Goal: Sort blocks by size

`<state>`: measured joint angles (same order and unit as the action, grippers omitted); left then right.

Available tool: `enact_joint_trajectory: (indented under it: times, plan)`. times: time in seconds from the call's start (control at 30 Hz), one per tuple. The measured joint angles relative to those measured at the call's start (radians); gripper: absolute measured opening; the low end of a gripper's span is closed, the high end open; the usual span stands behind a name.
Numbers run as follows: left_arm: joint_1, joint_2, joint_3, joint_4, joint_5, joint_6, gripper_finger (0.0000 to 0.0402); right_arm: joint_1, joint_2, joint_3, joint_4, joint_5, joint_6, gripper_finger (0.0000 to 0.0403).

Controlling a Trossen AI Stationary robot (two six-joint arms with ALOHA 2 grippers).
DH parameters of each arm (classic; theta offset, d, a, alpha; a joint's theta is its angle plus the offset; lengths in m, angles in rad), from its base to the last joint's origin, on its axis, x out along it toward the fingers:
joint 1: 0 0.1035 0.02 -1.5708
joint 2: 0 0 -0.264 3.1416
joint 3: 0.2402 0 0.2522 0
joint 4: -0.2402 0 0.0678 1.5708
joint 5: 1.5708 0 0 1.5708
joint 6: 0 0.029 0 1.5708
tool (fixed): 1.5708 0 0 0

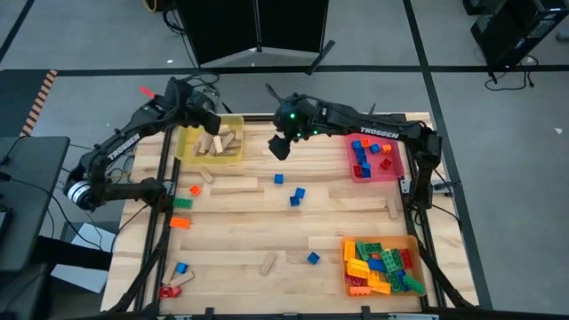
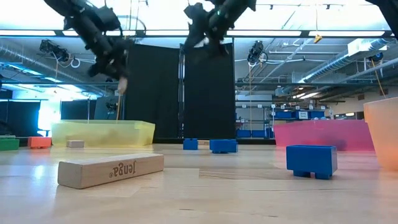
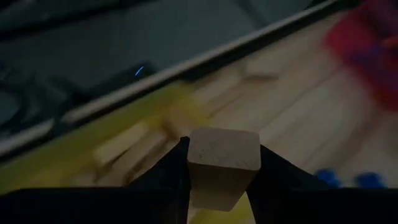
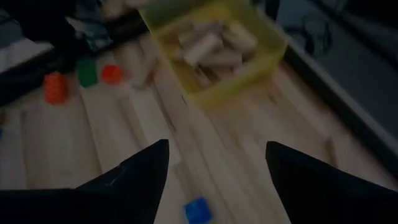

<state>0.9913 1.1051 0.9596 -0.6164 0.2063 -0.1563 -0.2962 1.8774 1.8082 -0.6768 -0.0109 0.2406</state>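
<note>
Right up against the left wrist lens, a tan wooden block (image 3: 222,165) sits pinched end-on between the left gripper (image 1: 212,124)'s jaws, its lower end just inside the frame. That gripper hangs over the yellow tray (image 1: 233,156), where more tan blocks (image 1: 217,142) are piled (hard to count, they overlap). Across, the right gripper (image 4: 214,177) hovers mid-desk with jaws spread and empty above a small blue brick (image 4: 197,210), half cropped. Outward, loose bricks (image 1: 296,196) dot the desk (image 1: 240,231); the red tray (image 1: 355,173) and orange tray (image 1: 347,284) hold mixed bricks.
</note>
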Motion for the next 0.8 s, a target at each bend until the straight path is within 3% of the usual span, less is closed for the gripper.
enact_joint_trajectory:
  times: [0.4,0.8]
  plan:
    - [0.037,0.244,0.001,-0.123,-0.036,0.02,0.0143,0.0,0.002,-0.203,0.065,0.003,0.132,0.0283]
    - [0.037,0.286,0.002,-0.137,-0.061,0.078,0.0196,0.055,0.002,-0.443,0.349,0.003,-0.078,0.0318]
